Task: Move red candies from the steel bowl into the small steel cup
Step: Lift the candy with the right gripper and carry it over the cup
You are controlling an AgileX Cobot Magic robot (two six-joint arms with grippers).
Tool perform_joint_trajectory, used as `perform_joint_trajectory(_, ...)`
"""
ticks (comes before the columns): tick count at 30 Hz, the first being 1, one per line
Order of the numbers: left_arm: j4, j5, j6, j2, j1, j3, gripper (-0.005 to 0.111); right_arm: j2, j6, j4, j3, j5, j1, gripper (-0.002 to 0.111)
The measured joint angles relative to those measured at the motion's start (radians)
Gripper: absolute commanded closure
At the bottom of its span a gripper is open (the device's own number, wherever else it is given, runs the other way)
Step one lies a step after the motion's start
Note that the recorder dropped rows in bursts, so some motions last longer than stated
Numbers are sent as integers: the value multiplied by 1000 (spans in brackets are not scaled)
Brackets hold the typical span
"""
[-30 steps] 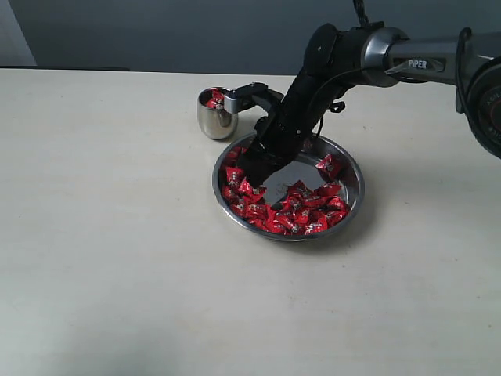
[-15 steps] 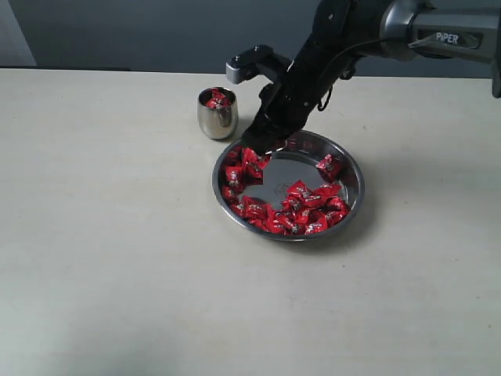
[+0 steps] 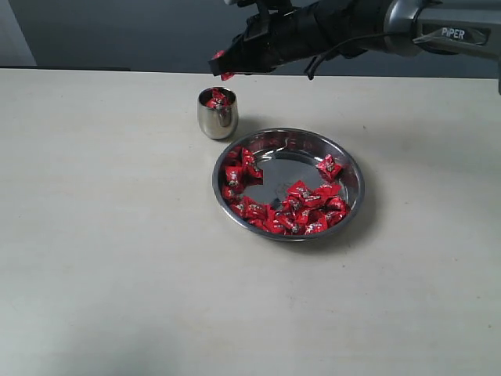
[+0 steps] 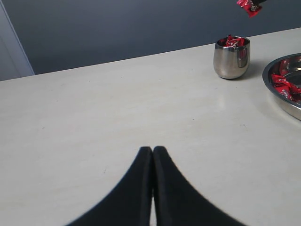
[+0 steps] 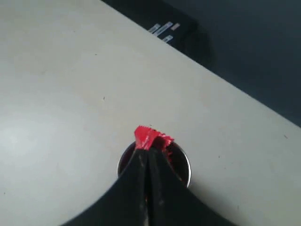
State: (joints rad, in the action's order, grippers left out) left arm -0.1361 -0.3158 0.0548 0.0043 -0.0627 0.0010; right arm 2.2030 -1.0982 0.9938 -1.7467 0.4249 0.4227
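Left gripper (image 4: 152,157): clenched, empty, well above table (image 4: 94,117) height.
Small steel cup (image 3: 217,114): part-filled.
Right gripper (image 3: 222,66): pinched one red candy (image 3: 227,75) above cup. Advised: centre over mouth, lower, then release.
Steel bowl (image 3: 290,131): held remaining red candies (image 3: 297,207).

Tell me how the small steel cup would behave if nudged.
The small steel cup probably tips or rocks easily: it narrows to a rounded base. Its polished wall looks slippery, so it may slide on the table. The red candies inside likely add little weight.
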Motion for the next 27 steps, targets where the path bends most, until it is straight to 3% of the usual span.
perform_joint_trajectory(6, 0, 0, 0, 0, 0, 0, 106, 76, -73, 92, -48, 2, 0, 109)
perform_joint_trajectory(19, 0, 0, 0, 0, 0, 0, 106, 131, -82, 107, -82, 16, 0, 108)
perform_joint_trajectory(24, 0, 0, 0, 0, 0, 0, 106, 134, -82, 107, -82, 16, 0, 83)
perform_joint_trajectory(27, 0, 0, 0, 0, 0, 0, 106, 137, -82, 107, -82, 16, 0, 80)
